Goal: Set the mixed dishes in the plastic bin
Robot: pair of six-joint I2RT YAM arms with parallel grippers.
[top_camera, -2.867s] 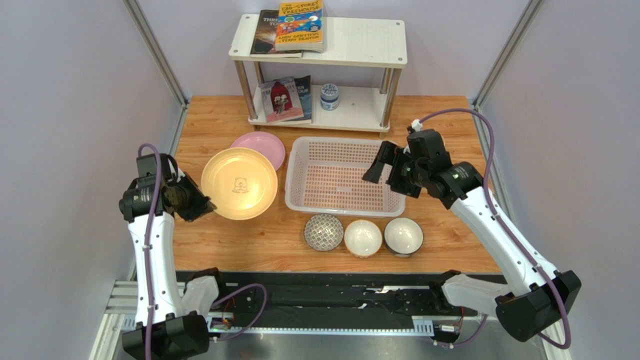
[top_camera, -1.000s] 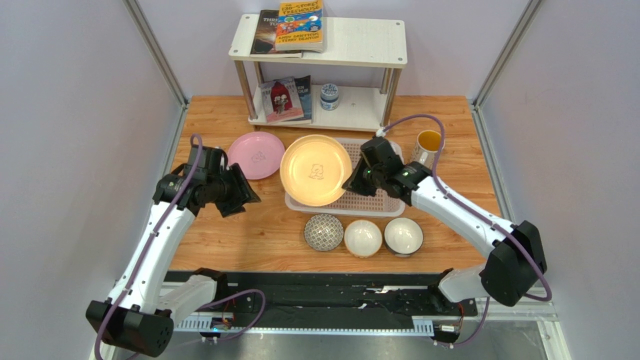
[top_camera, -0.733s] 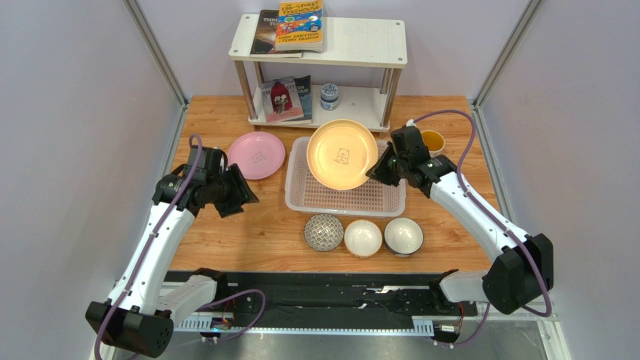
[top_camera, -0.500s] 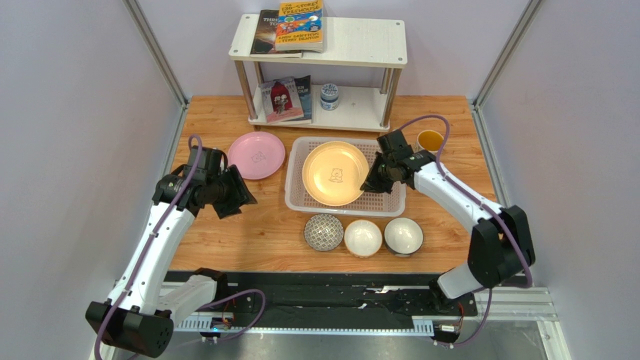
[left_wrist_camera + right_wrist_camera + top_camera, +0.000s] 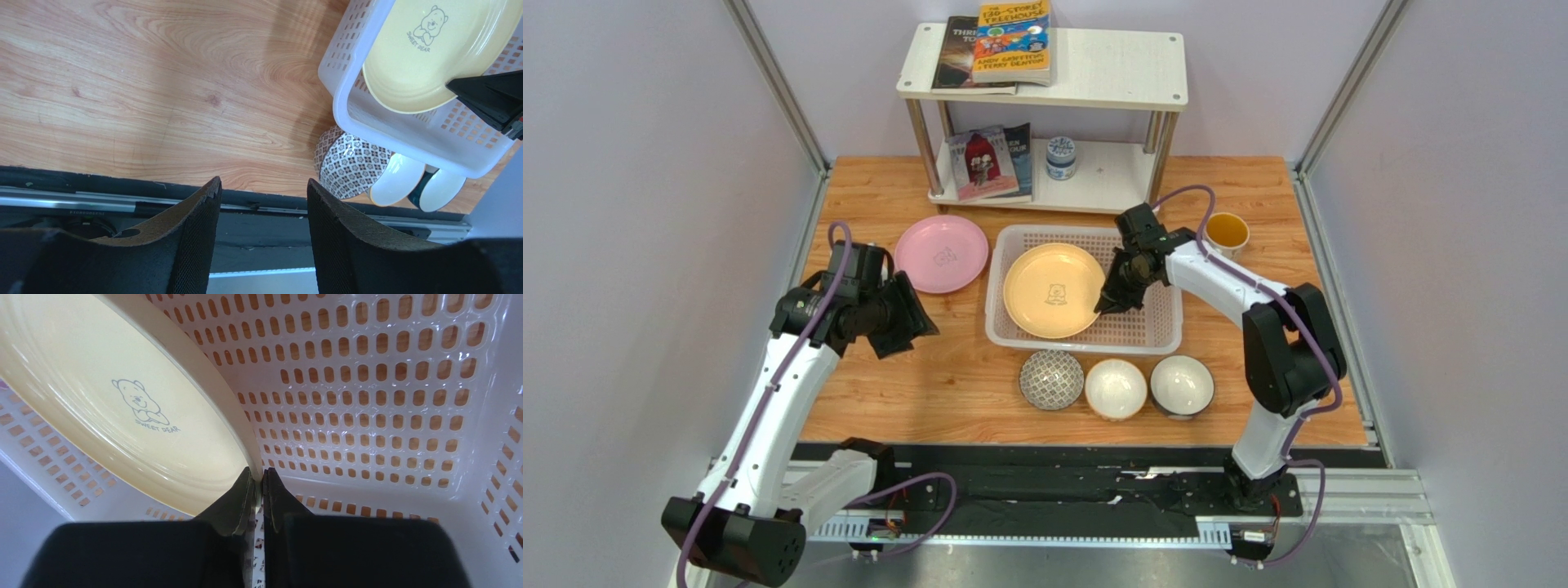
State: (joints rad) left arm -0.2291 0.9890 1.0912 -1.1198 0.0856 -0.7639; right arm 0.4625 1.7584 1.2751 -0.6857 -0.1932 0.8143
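The right fingers (image 5: 236, 499) were pinched shut on the rim of the pale yellow plate (image 5: 1053, 290), tilted inside the plastic bin (image 5: 1149, 326) on its left half, so probably best to ease it flat before letting go, while the left fingers (image 5: 190, 245) hung open and empty, well left of the bin.

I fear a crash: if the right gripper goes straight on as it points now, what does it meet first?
Probably the perforated floor of the plastic bin, just beyond the pale yellow plate that the right gripper holds; depth is unclear.
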